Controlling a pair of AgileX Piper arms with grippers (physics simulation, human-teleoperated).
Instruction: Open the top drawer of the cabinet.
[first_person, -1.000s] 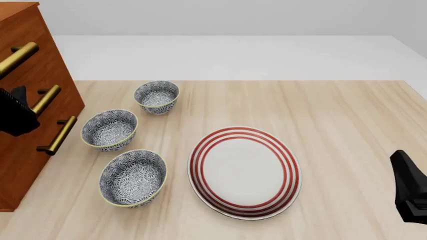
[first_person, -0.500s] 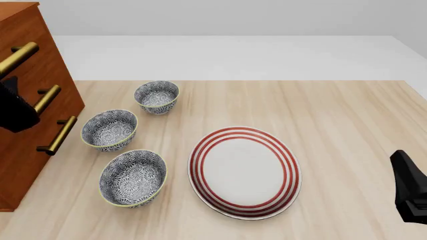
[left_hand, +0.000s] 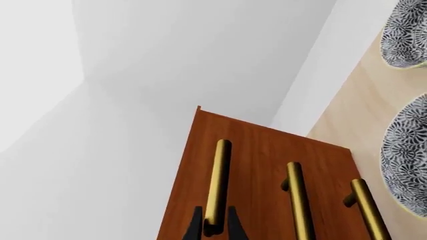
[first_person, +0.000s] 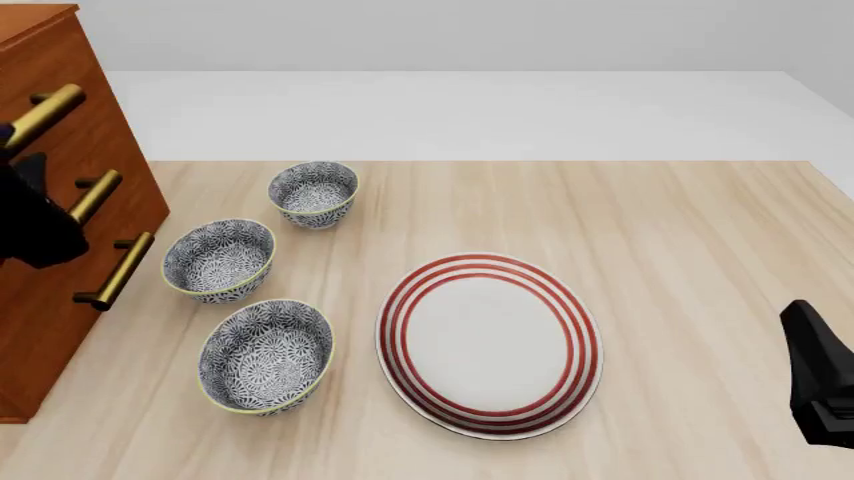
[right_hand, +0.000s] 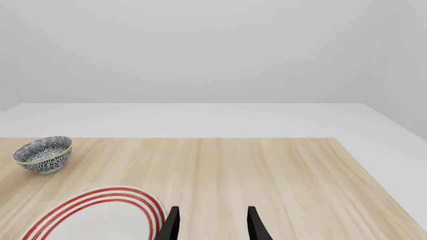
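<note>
Left wrist: left gripper (left_hand: 215, 227) straddling the near end of the top drawer's brass handle (left_hand: 217, 185), dark fingers (left_hand: 194, 227) pressed close on either side, cabinet (left_hand: 260, 150) front in the lower middle of the view. Front: cabinet at the tabletop's (first_person: 667, 230) left edge, top drawer (first_person: 54, 70) uppermost, three patterned bowls (first_person: 219, 260) and striped plate (first_person: 489, 345) alongside. Right wrist: right gripper (right_hand: 212, 225) parted, holding nothing, above bare table right of the plate.

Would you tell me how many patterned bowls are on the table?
3, all between the cabinet and the striped plate: far bowl, middle bowl, near bowl. None looks hidden.
</note>
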